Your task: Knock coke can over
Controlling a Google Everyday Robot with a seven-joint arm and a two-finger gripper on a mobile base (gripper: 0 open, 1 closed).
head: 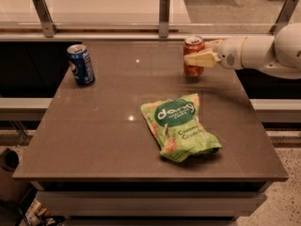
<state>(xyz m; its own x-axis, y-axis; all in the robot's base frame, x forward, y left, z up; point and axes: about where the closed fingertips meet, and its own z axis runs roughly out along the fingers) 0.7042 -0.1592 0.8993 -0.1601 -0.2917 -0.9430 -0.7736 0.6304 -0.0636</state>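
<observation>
1. Brown table, smooth top, with two things on it and the coke can held just above it.
2. Coke can: upright over the far right of the table, close to the far edge, silver top showing.
3. Gripper: comes in from the right at can height on a white arm that hangs over the right edge of the table.
4. Fingers: cream-coloured, clenched on the coke can. I see the near one lying across the front of the coke can about halfway up, its tip reaching the can's left side. The far one shows just behind the can's upper right. The can sits between them; both press on it.
5. Blue can: upright at the far left, well apart from the coke can.
6. Green chip bag: lying flat, nearer to me than the coke can and right of centre, touching neither can.
7. Metal posts stand along the far side behind the table.
</observation>
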